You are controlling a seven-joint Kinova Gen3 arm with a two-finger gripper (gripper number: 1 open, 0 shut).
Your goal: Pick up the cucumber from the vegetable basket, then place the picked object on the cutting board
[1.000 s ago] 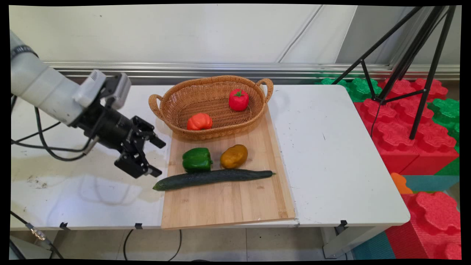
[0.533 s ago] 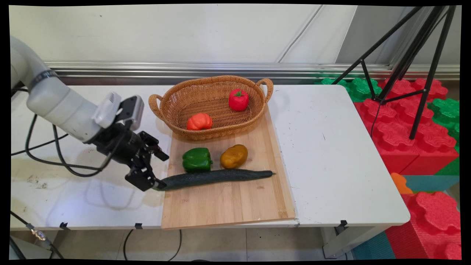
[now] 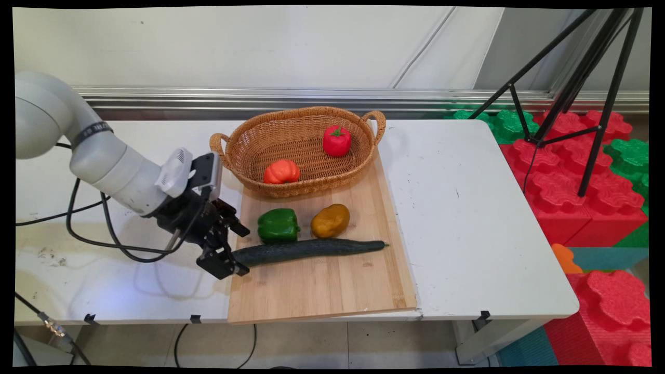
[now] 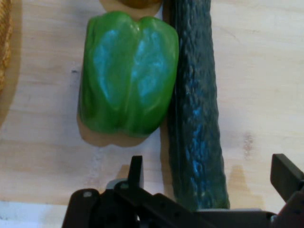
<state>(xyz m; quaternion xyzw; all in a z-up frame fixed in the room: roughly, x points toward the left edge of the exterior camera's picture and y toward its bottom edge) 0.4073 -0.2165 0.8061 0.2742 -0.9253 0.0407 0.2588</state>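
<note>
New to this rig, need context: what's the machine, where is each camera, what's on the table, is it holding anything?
It is a white robot arm with a black two-finger gripper. The main view looks down from a fixed camera at the table's near side; the hand view looks along the gripper. On the white table lies a wooden board carrying a cucumber, a green pepper, a potato and a wicker basket with a tomato and red pepper. Nothing is held: the open fingers straddle the cucumber's end.

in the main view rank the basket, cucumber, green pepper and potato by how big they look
1. basket
2. cucumber, long but thin
3. green pepper
4. potato, only slightly smaller than the pepper; close call
</note>
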